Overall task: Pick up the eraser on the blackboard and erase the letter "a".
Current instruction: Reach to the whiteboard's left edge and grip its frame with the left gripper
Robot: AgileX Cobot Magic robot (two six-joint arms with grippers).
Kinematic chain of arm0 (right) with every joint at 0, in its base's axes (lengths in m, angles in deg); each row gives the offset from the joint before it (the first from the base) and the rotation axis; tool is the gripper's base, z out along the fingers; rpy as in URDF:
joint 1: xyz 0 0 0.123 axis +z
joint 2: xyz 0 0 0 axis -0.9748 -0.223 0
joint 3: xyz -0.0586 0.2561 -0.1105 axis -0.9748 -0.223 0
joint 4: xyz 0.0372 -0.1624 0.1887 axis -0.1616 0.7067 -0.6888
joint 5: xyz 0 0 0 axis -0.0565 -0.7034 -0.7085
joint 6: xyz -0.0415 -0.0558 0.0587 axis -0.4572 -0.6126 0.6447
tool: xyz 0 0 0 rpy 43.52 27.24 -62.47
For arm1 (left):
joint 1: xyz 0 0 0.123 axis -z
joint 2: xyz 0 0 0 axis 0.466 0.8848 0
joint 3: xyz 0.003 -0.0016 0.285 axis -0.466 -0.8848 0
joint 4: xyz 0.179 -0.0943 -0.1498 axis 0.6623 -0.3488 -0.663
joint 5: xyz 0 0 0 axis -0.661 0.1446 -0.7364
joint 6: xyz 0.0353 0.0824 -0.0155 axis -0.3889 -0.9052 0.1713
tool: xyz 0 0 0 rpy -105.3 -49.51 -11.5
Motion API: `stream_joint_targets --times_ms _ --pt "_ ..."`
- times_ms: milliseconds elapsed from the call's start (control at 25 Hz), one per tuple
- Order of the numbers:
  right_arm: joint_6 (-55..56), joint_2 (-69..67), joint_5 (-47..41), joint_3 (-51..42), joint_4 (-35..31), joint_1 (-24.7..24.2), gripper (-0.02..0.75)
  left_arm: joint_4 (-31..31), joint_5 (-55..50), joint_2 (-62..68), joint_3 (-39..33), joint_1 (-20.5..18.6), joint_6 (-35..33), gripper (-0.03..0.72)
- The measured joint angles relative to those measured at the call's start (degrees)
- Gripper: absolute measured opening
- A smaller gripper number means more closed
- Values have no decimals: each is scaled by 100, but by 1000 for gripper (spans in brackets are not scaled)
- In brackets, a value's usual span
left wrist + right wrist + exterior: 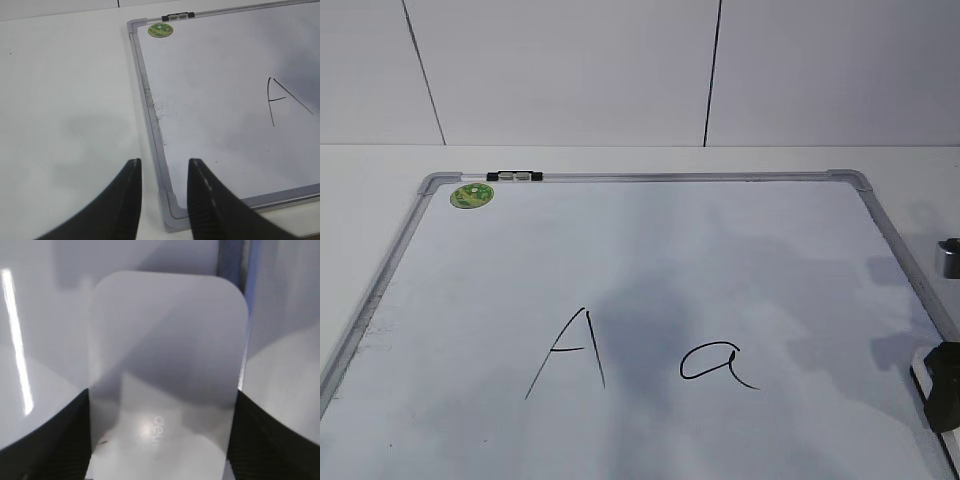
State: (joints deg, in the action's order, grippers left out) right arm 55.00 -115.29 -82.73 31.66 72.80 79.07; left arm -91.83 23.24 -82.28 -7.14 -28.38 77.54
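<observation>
- The right claw (160, 440) straddles the white oblong plastic eraser with rounded corners (167, 370). Its dark fingers (55, 440) sit against both long sides, so it looks closed on the block, with the fingertips themselves in view.
- In the exterior view the eraser (924, 378) sits under that claw (942, 385) at the right edge of the large white dry-erase blackboard with its grey metal frame (670, 177).
- The small cursive black letter "a" (717, 363) lies well to the claw's left; the tall capital "A" (570, 350) stands further the same way. A long sweep could smear that one too.
- A grip low on the smooth sides may slip under wiping pressure.
- A tilted eraser would wipe with one edge of its underside and leave strokes.
- The left claw (164, 200) hangs open and empty over the board's near-left corner and the white counter (60, 100), well clear.
</observation>
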Motion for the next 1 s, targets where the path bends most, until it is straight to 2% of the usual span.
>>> stream_joint_targets --times_ms 720,1000 --pt "11 27 51 13 -47 0 564 0 0 0 0 0 0 235" --pt "11 627 170 13 -47 0 564 0 0 0 0 0 0 235"
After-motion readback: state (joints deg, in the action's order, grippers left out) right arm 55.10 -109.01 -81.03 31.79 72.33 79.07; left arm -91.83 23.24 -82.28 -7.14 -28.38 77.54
